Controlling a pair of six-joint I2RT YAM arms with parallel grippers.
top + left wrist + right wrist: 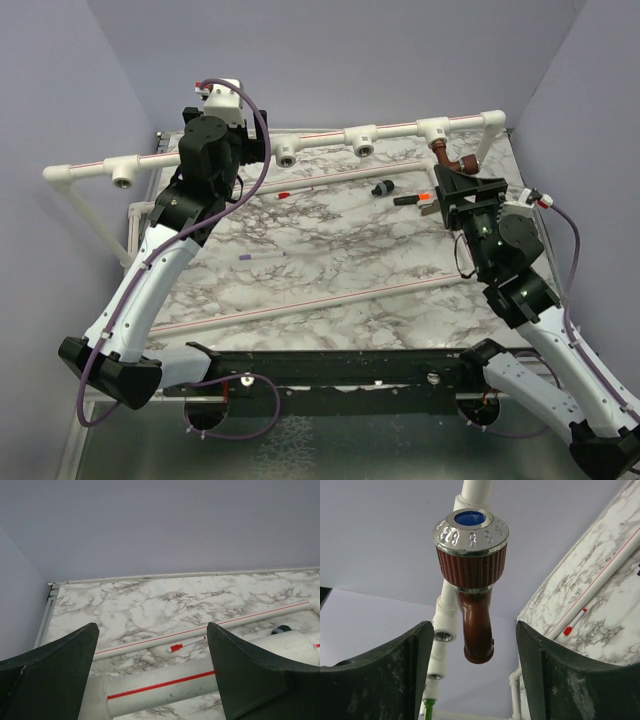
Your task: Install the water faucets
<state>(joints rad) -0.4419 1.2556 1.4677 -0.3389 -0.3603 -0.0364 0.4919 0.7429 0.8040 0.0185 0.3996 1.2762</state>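
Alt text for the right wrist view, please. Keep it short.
A reddish-brown faucet with a silvery, blue-centred cap sits at a fitting on the white pipe, its curved spout hanging between the fingers of the open right gripper, which do not touch it. More pipe sockets recede behind it, and the marble table lies at right.

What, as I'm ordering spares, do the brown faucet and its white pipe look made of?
Brown faucet: likely moulded plastic, glossy, with soft highlights; its knob rim looks chrome-plated, mirror-bright. White pipe: probably plastic, smooth and fairly dull, evenly opaque white.
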